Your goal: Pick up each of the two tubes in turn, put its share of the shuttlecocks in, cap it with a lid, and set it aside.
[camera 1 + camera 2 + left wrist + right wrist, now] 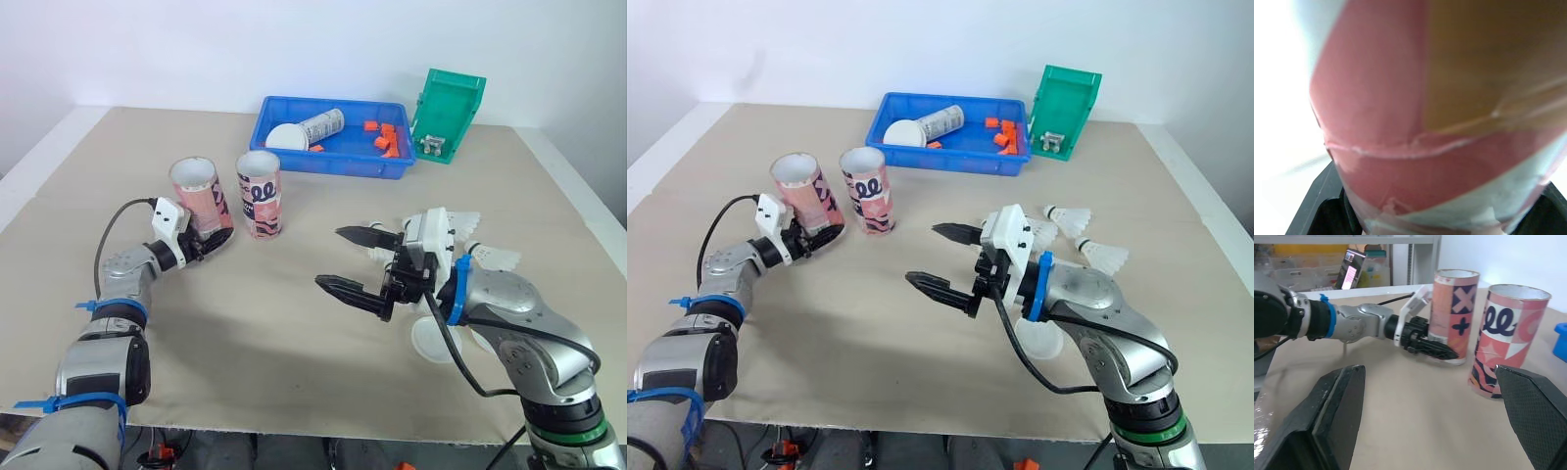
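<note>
1. Left gripper (204, 241) clamped low on left tube (200, 194), tube tilted, on the table's left side.
2. Second tube (261, 194) upright just beside it, top open.
3. Right gripper (328, 257) spread wide, holding nothing, above mid-table.
4. Shuttlecocks (1076, 217) lying on the table behind right gripper; white lid (431, 343) flat under right forearm.
5. Blue tray (323, 164) at far edge.

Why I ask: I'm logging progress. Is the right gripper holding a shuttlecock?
No, the right gripper stands wide open, with nothing between its jaws.
</note>
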You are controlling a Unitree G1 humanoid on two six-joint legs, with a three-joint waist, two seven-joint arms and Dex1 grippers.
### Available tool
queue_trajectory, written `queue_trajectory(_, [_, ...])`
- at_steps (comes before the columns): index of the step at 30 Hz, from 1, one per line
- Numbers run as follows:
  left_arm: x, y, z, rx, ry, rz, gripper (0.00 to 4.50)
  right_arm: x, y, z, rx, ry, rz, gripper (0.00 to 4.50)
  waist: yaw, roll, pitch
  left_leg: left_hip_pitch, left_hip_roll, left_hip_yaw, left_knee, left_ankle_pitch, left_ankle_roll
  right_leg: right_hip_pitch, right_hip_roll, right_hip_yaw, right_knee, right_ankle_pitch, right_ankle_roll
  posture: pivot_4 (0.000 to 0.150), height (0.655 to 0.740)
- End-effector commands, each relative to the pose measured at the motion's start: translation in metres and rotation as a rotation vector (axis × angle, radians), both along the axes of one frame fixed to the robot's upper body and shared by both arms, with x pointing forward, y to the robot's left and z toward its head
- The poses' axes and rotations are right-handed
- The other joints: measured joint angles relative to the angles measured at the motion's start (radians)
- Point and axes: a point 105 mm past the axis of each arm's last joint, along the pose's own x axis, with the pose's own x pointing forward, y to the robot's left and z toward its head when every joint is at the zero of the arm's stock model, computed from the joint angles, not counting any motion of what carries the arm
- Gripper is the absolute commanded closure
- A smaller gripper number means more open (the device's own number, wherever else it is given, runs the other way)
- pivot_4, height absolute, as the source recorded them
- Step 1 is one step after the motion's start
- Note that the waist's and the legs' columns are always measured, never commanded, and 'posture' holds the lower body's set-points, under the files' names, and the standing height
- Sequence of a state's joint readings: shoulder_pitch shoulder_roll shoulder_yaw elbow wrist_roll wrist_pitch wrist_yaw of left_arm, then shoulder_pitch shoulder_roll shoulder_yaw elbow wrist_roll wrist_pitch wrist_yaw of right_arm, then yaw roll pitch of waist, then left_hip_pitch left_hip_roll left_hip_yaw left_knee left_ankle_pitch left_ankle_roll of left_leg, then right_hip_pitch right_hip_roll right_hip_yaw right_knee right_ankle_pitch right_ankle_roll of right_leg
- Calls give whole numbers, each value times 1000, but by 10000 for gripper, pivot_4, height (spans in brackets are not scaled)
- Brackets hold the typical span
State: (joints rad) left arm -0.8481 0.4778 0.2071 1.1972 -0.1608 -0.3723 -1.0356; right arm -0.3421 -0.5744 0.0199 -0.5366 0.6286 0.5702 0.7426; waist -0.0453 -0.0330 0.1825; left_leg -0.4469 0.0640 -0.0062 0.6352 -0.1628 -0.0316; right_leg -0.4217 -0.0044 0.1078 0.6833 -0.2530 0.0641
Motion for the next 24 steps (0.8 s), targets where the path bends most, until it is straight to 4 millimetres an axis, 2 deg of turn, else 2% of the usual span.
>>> queue_trajectory(1, [-6, 7, 12, 11, -45, -39, 17098, 1, -2, 16, 31, -74, -15, 0, 0, 0, 0, 0, 0, 0, 0, 0, 0, 0, 0, 0, 0, 0, 0, 1500, 7038])
queue_trajectory(4, [-13, 7, 18, -8, -58, -96, 17098, 3, 0, 16, 30, -79, -14, 0, 0, 0, 0, 0, 0, 0, 0, 0, 0, 0, 0, 0, 0, 0, 0, 1500, 7038])
queue_trajectory(9, [-45, -6, 17, 23, 0, -302, 17098, 10, -2, 10, -3, -80, -37, 0, -1, 0, 0, 0, 0, 0, 0, 0, 0, 0, 0, 0, 0, 0, -1, 1500, 7038])
queue_trajectory(14, [-76, -6, 18, 144, 122, -433, 17098, 16, -22, 8, -37, -47, -90, 0, -1, 0, 0, 0, 1, 0, 0, 0, 0, 0, 0, 0, 0, -1, -1, 1500, 7038])
queue_trajectory(18, [-93, -3, 26, 253, 192, -508, 17098, -1, -42, 2, -82, 5, -84, 0, 4, 0, 0, 0, 0, -1, 0, 0, 0, 1, -1, -1, 0, -2, -1, 1500, 7038])
queue_trajectory(24, [-111, 4, 16, 545, 289, -615, 17098, -36, -58, -19, -150, 131, -84, 0, 2, 0, 0, 1, 0, 0, -1, 0, 0, 1, -2, -1, 0, -5, -6, 1500, 7038])
